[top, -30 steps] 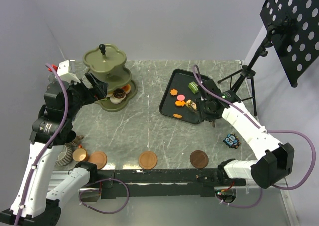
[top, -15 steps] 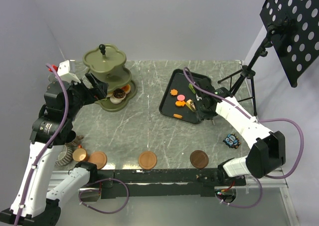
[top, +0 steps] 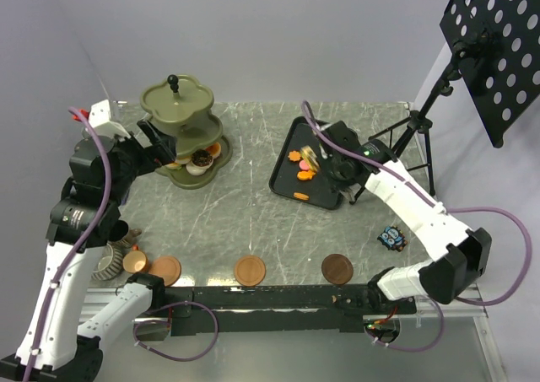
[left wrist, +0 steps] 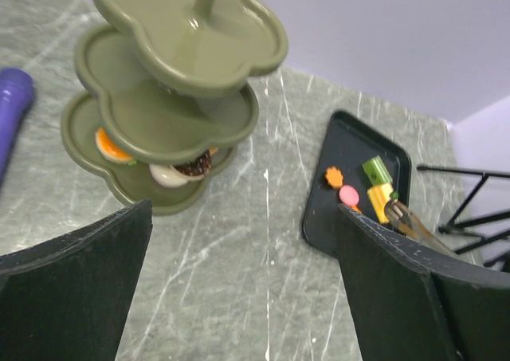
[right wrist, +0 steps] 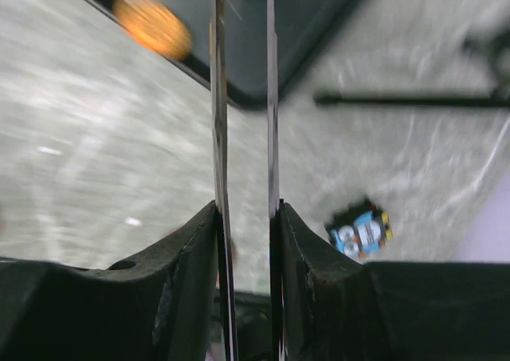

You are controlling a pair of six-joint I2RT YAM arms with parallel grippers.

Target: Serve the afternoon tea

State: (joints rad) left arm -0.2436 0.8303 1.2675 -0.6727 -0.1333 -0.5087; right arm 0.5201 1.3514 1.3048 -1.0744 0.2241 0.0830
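**A:** right end effector (right wrist: 243, 216) is still over the tray's (top: 283, 177) right edge, pinching the tongs (right wrist: 218, 98).

**B:** yeah, pastry-pickup step. Left end effector (left wrist: 239, 285) sits wide open. Next: carry the yellow piece in the tongs to the stand (top: 177, 104).

A black rectangular tray (top: 284, 175) lies on the grey veined table (top: 253, 217), toward its far right. The metal tongs (right wrist: 218, 122) reach over a corner of the tray, their two thin blades close together and parallel. A small blue toy engine (top: 391, 237) sits on the table nearer the front, apart from the tray. By the far right corner a tripod stand (top: 418, 133) carries a black perforated panel (top: 498, 45).
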